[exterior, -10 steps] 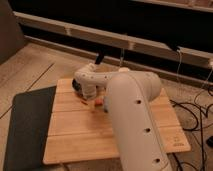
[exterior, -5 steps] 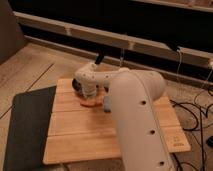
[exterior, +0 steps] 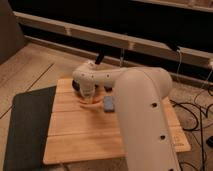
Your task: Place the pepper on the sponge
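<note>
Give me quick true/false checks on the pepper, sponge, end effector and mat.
1. The sponge lies on the wooden board. True.
2. The pepper sits on top of the sponge. False: it is just image-left of the sponge, low over the board under the end effector.
3. The end effector is over the board, image-left of the sponge. True.
4. The dark mat lies on top of the board. False: it lies beside the board, along its image-left edge.
</note>
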`<state>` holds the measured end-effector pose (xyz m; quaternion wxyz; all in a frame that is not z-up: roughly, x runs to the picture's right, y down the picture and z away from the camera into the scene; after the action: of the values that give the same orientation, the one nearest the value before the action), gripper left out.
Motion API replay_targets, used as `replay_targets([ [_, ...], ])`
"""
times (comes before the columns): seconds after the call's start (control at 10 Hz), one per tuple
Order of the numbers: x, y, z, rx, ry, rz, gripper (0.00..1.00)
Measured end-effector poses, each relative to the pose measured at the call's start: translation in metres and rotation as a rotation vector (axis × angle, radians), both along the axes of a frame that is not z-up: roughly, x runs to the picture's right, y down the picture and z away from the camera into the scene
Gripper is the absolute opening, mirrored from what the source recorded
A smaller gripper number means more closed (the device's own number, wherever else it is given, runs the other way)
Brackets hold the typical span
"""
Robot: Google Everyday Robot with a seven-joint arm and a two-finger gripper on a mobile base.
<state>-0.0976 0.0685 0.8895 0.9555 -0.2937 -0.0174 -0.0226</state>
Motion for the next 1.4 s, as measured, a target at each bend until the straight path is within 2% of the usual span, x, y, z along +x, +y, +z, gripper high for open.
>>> replay_targets([
  [0.3, 0.011, -0.019, -0.013, 0.046, 0.024, 0.011, 0.00],
  [0.6, 0.047, -0.034, -0.019, 0.069, 0.082, 0.049, 0.00],
  [0.9, 0.079, -0.033, -0.015, 0.058, 0.121, 0.108, 0.00],
  [1.4, 0.110, -0.022, -0.010, 0.033, 0.156, 0.186, 0.00],
])
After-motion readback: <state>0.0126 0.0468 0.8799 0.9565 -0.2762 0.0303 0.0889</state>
